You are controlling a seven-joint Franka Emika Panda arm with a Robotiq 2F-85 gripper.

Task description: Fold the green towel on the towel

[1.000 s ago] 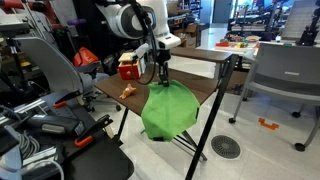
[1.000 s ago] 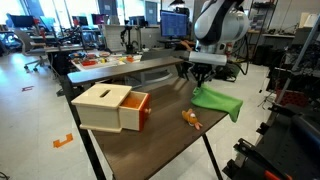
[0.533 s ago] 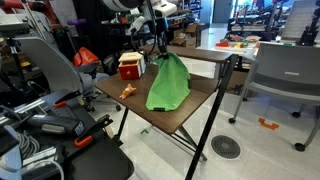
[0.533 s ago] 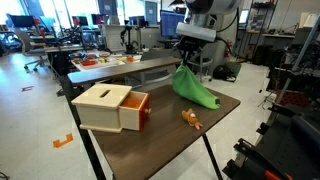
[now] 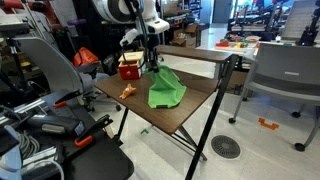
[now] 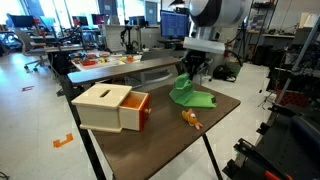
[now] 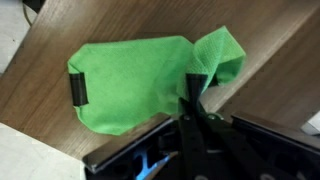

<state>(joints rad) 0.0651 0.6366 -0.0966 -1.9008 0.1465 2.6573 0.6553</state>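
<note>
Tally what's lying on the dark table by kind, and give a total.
Green towel: 1
Box: 1
Small orange object: 1
Total: 3

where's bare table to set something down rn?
Bare: the strip between the box and the orange piece, and the table corner in front of the towel. Crowded around the towel under the hand.
</note>
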